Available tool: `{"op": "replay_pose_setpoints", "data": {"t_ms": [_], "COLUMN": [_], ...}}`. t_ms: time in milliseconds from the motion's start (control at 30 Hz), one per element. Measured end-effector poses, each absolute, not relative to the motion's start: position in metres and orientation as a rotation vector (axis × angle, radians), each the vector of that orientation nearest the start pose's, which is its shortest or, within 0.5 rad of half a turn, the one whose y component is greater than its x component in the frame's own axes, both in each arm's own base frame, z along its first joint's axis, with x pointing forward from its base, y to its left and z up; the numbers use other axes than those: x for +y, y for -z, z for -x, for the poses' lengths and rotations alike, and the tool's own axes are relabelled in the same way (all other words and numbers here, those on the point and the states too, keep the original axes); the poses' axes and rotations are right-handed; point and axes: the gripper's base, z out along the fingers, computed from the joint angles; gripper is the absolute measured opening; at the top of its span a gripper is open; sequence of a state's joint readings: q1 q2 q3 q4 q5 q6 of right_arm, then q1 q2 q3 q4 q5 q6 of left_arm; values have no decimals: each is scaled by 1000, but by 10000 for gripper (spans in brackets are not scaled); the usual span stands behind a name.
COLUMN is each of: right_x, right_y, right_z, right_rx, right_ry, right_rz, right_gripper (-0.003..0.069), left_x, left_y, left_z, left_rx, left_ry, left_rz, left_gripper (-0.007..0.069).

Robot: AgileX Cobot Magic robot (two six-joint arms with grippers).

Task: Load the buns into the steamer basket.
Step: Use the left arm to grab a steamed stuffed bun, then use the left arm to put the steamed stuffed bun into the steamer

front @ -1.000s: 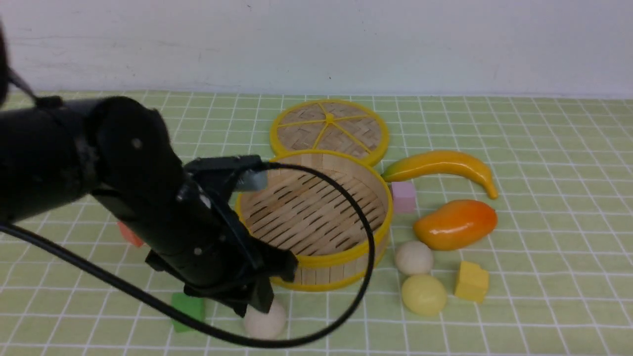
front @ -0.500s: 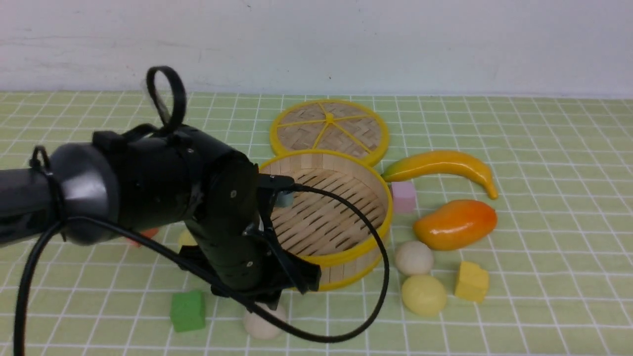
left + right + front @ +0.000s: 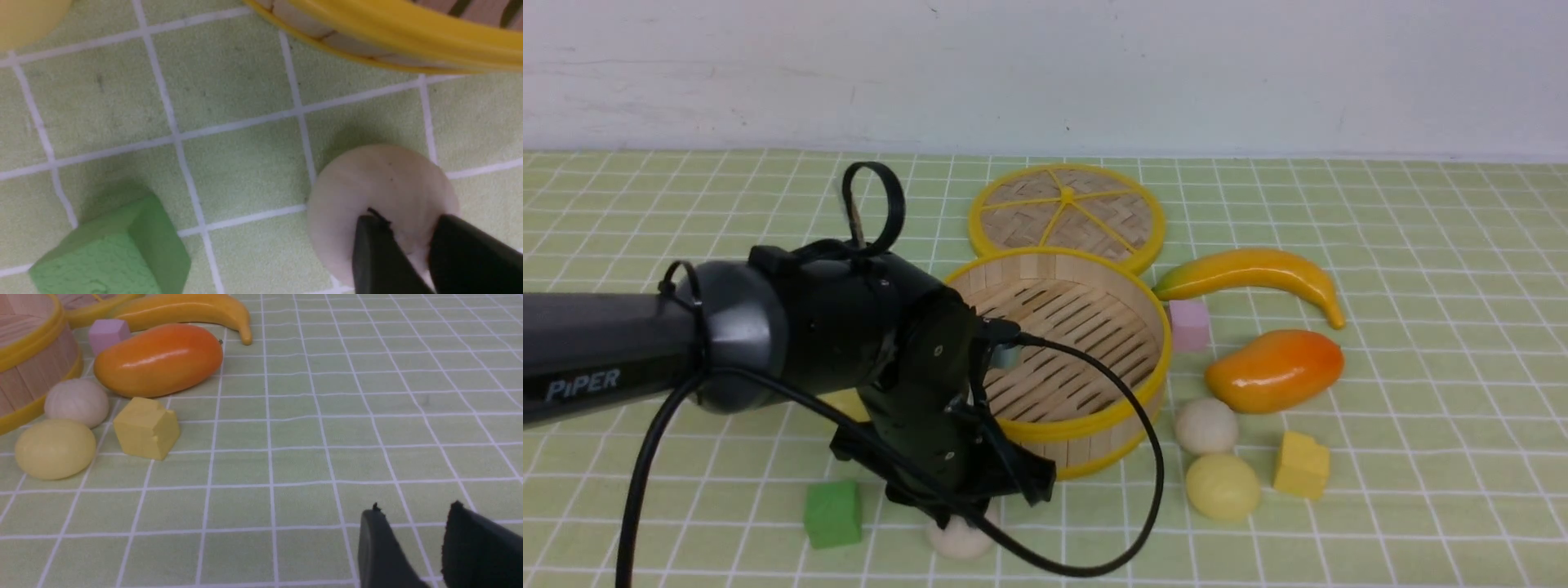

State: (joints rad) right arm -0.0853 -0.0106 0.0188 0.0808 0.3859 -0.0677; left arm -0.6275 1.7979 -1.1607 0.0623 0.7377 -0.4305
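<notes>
Your left gripper (image 3: 408,222) had come down lower over the off-white bun (image 3: 376,183) within the last second, and its jaws had drawn in. Both fingertips lay on the bun's top with a gap between them narrower than the bun. You could not tell from either view whether they had caught it or only rested on it.

That bun lay near the front edge of the worktop (image 3: 1421,506), just outside the steamer basket (image 3: 1086,447) and near the green cube (image 3: 832,513). The basket was empty. A second off-white bun (image 3: 1207,425) and a pale yellow bun (image 3: 1223,487) waited at its right side. Your right gripper (image 3: 414,506) hung with jaws apart, holding nothing. By my reading the first pick was only beginning.
</notes>
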Motion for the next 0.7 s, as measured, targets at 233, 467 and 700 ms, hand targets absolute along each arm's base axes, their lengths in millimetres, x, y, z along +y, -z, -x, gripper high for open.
{"op": "replay_pose_setpoints", "data": {"t_ms": [233,467,700], "right_x": [-2,-2,-2], "right_y": [-173,-173,-173], "right_z": [-52,-52,-52], "right_rx": [1875,1875,1875], "right_ry": [25,25,25], "right_rz": [-66,-66,-66], "right_gripper": [241,241,241], "left_x": [-202,-202,-217], "left_y": [-191,-236,-307], "left_z": [-286,-287,-310], "left_rx": [2861,2820,2643], "left_ry": [118,133,196], "left_rz": [-404,-421,-459], "left_gripper": [-13,-13,-13]}}
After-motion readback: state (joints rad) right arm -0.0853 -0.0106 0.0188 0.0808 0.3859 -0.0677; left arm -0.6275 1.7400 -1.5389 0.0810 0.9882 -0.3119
